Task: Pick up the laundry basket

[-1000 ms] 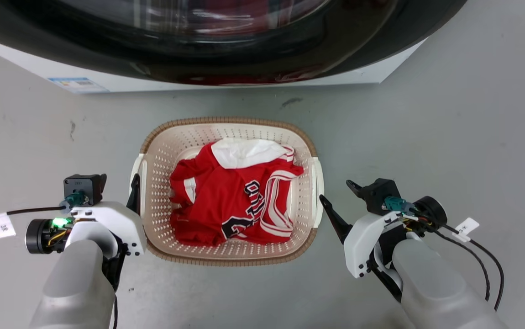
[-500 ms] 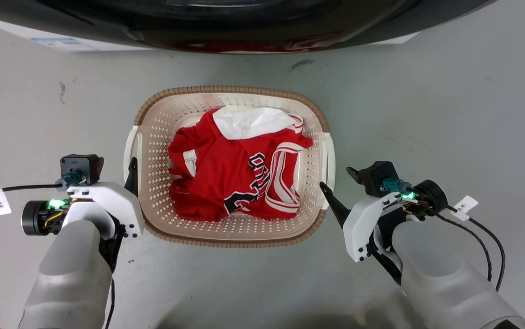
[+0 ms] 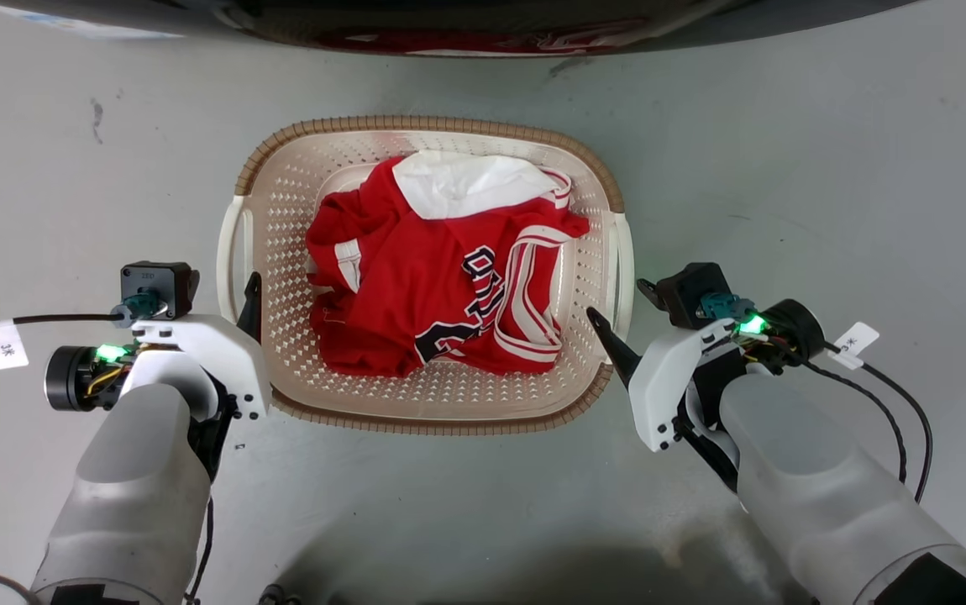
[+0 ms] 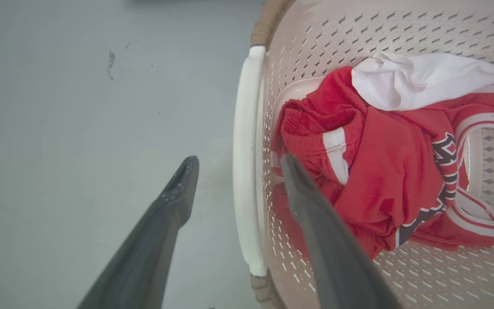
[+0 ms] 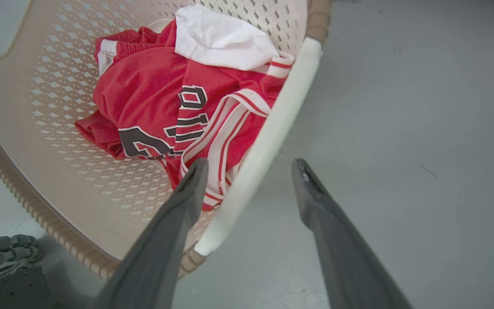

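Note:
The laundry basket [image 3: 416, 126] is cream and perforated with a brown woven rim. It stands on the grey floor and holds a red jersey [image 3: 441, 286] under a white garment. My left gripper [image 3: 241, 294] is open astride the white left handle [image 4: 247, 171], one finger outside it and one inside the basket. In the left wrist view the left gripper [image 4: 238, 162] is not touching that handle. My right gripper [image 3: 616, 323] is open astride the right handle [image 5: 272, 128]. There the right gripper [image 5: 250, 165] has its inner finger over the jersey and its outer finger over the floor.
The washing machine's dark door edge [image 3: 449, 17] runs along the top of the head view, just beyond the basket. Bare grey floor [image 3: 827, 168] lies on both sides. Cables [image 3: 895, 454] trail from both wrists. A dark part of my base [image 5: 2, 257] sits by the basket's near corner.
The head camera has moved: the washer slides off the top and the basket looks bigger. My right gripper's inner finger has crossed over the right handle into the basket.

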Tool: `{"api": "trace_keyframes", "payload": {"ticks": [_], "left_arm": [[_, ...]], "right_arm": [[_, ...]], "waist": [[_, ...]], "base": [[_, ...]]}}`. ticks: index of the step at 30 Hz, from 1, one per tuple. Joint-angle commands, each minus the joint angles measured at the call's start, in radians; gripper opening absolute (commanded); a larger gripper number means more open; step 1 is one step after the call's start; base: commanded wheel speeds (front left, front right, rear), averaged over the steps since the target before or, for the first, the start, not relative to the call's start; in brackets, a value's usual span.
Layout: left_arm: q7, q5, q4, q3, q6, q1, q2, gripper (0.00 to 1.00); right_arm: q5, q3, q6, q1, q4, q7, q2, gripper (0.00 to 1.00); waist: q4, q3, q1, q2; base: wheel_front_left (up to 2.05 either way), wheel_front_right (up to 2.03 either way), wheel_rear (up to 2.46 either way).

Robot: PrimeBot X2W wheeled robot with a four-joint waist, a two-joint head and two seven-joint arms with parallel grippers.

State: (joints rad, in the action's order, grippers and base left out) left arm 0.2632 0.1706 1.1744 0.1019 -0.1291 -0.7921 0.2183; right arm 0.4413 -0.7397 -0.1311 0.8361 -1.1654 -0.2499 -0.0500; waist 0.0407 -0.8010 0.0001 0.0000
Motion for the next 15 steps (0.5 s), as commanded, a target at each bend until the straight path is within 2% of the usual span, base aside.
{"api": "trace_keyframes", "payload": {"ticks": [1, 15], "left_arm": [[0.002, 0.001, 0.004, 0.003, -0.002, -0.012, 0.001, 1.00], [0.002, 0.015, 0.028, 0.041, 0.000, -0.056, -0.013, 1.00]], "right_arm": [[0.002, -0.003, 0.001, 0.015, -0.002, -0.002, -0.001, 1.00], [0.051, -0.062, 0.001, 0.061, -0.035, 0.006, -0.001, 1.00]], "waist": [[0.001, -0.005, -0.0001, 0.0000], [0.012, -0.053, -0.0001, 0.0000]], "base": [[0.00, 0.00, 0.00], [0.00, 0.00, 0.00]]}}
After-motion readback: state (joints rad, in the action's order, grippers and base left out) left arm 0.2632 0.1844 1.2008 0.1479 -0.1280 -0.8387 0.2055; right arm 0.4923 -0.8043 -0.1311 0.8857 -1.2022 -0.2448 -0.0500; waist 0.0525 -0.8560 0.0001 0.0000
